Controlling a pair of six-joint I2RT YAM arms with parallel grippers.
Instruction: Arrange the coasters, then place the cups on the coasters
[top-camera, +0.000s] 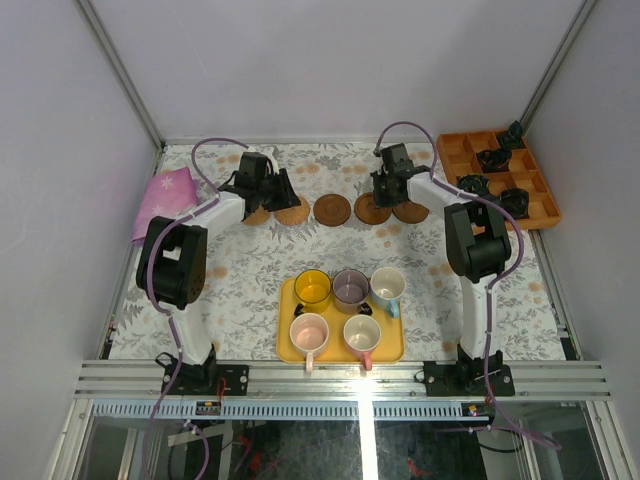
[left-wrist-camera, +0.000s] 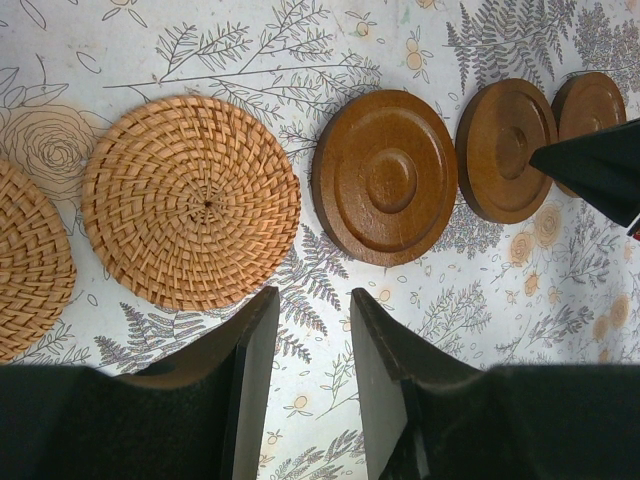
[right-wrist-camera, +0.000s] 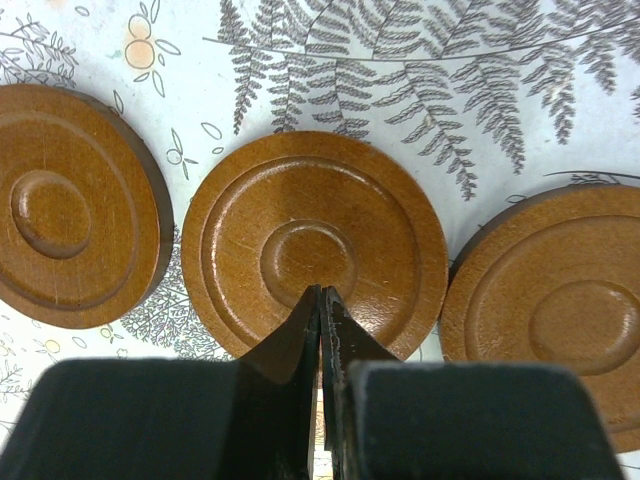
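Note:
Five coasters lie in a row at the back of the table: two tan woven ones (top-camera: 293, 212) (left-wrist-camera: 192, 201) on the left and three dark brown ones (top-camera: 332, 209) (right-wrist-camera: 314, 240) on the right. My left gripper (left-wrist-camera: 312, 300) hangs open just in front of the gap between the woven coaster and the first brown coaster (left-wrist-camera: 392, 177), holding nothing. My right gripper (right-wrist-camera: 321, 292) is shut and empty, its tips over the middle brown coaster (top-camera: 372, 209). Five cups stand on the yellow tray (top-camera: 340, 352): yellow (top-camera: 312, 287), purple-grey (top-camera: 350, 287), light blue (top-camera: 387, 284) and two pink (top-camera: 309, 331) (top-camera: 361, 331).
An orange compartment tray (top-camera: 534, 176) holding black parts sits at the back right, beside the right arm. A pink cloth (top-camera: 165, 198) lies at the back left. Grey walls close in on both sides and the back.

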